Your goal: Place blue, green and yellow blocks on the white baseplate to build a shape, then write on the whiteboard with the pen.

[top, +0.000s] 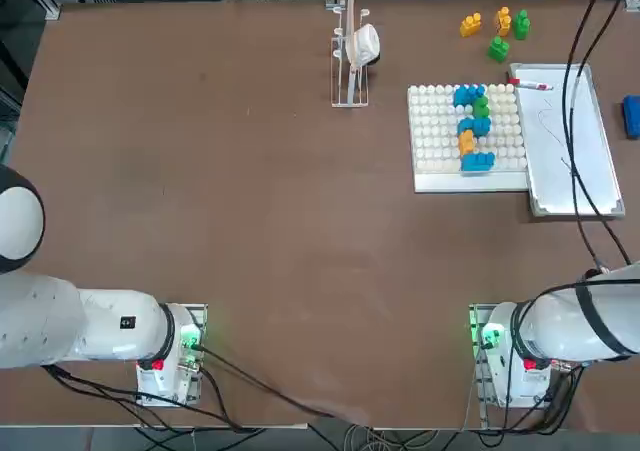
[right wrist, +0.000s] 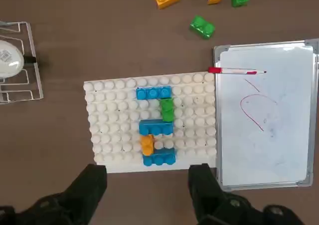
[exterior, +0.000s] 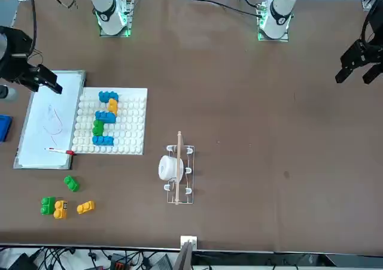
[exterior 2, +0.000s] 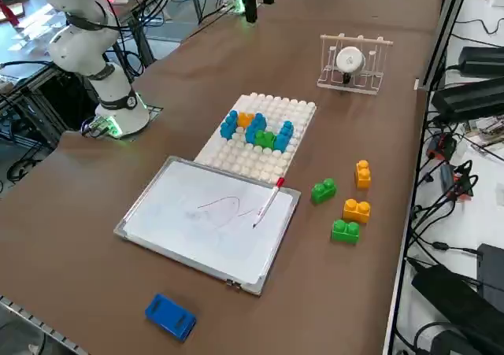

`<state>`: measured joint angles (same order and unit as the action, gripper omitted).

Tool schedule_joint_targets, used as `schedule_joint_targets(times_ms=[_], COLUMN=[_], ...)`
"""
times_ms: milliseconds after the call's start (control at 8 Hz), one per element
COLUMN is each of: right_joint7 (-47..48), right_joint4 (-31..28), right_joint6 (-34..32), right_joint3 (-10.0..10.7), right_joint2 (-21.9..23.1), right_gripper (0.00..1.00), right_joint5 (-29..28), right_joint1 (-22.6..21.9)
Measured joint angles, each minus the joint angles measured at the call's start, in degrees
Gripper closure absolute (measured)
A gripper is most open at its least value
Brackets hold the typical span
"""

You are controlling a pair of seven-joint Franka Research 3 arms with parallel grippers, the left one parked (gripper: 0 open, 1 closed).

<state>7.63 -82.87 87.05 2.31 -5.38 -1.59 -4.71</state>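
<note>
The white baseplate (right wrist: 114,125) carries a stepped shape of blue, green and yellow blocks (right wrist: 157,125). Beside it lies the whiteboard (right wrist: 279,145), which bears a thin red scribble. The pen (right wrist: 237,71) rests across the whiteboard's left edge, its red end toward the baseplate. Several loose blocks lie beyond the plate: a green one (top: 498,48), a yellow one (top: 470,24), and a yellow and green pair (top: 512,22). My right gripper (right wrist: 149,185) hangs high over the near edge of the baseplate, open and holding nothing. In the front view the right gripper (exterior: 39,83) shows above the whiteboard.
A small wire rack (top: 350,56) holding a white round object stands left of the baseplate, toward the table's far edge. A chunky blue oblong object (top: 631,116) lies to the right of the whiteboard. Black cables (top: 575,121) hang across the whiteboard in the top view.
</note>
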Motion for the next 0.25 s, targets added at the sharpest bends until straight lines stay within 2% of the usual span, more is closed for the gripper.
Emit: schedule_joint_targets(times_ms=[250], right_joint7=[0.08], right_joint4=[1.63], right_joint6=[-1.51], right_joint3=[0.0], right_joint2=[0.03], right_gripper=[0.0], right_joint5=[0.0], right_joint1=[0.0])
